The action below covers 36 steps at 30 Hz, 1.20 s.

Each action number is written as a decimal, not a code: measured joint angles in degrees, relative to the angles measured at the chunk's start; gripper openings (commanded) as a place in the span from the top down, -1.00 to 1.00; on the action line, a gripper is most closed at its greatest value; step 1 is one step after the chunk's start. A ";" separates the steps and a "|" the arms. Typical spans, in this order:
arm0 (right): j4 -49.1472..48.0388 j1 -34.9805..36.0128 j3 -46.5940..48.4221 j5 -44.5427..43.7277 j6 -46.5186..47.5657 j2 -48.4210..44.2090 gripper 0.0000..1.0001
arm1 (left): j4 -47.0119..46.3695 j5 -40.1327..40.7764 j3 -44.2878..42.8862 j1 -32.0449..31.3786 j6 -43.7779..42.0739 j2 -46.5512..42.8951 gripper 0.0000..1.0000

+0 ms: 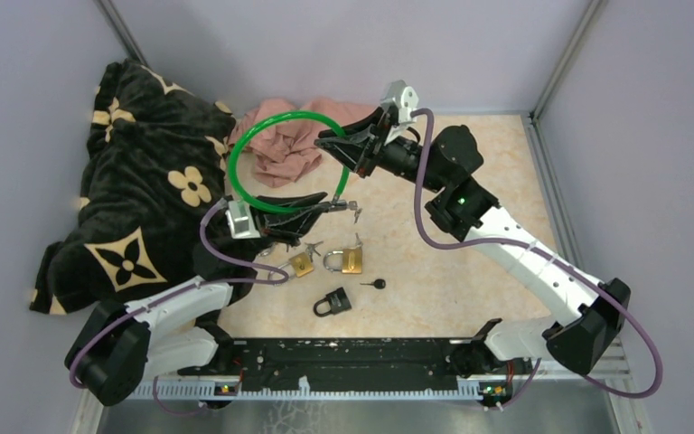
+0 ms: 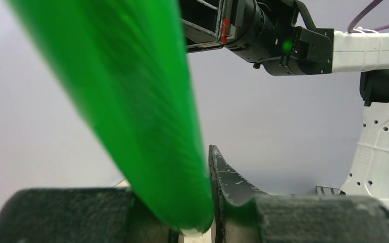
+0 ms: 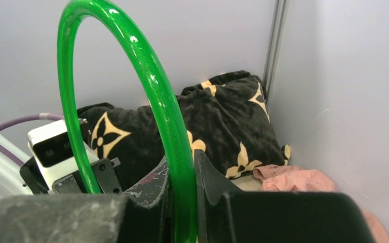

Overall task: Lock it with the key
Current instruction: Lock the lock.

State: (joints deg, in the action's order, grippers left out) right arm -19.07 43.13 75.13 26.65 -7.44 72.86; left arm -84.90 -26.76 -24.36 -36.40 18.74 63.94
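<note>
The green cable lock (image 3: 172, 126) is held up as a loop above the surface (image 1: 452, 289), with a bunch of keys (image 1: 354, 214) dangling by its lower end and loose padlocks (image 1: 349, 262) lying below. Both pairs of jaws are narrowed onto the cable: the left jaws pinch it low down, and the right jaws clamp it further round. Neither is free for the key, so the likely risk is that once one grip lets go the springy cable swings or slips, pulling the keyhole out of line.

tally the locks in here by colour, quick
brass padlocks: 2
black padlock: 1
green cable lock: 1
total: 4
</note>
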 measured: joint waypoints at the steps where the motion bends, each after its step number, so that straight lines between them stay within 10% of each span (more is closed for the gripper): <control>1: -0.17 0.00 0.00 0.04 -0.35 0.17 1.00 | -0.22 -0.02 0.00 -0.20 -0.52 0.15 1.00; 19: -8.63 0.98 -1.60 -0.33 -7.87 2.60 1.00 | -1.57 8.04 -0.04 -2.25 -4.94 1.16 1.00; 36: -3.19 2.34 -2.36 -2.47 -7.69 2.62 -0.11 | -1.66 9.16 -0.04 -2.47 -6.80 0.31 1.00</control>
State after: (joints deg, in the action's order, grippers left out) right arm -22.26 45.47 72.77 24.18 -15.14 75.48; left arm -86.56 -17.61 -24.40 -38.87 11.94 64.25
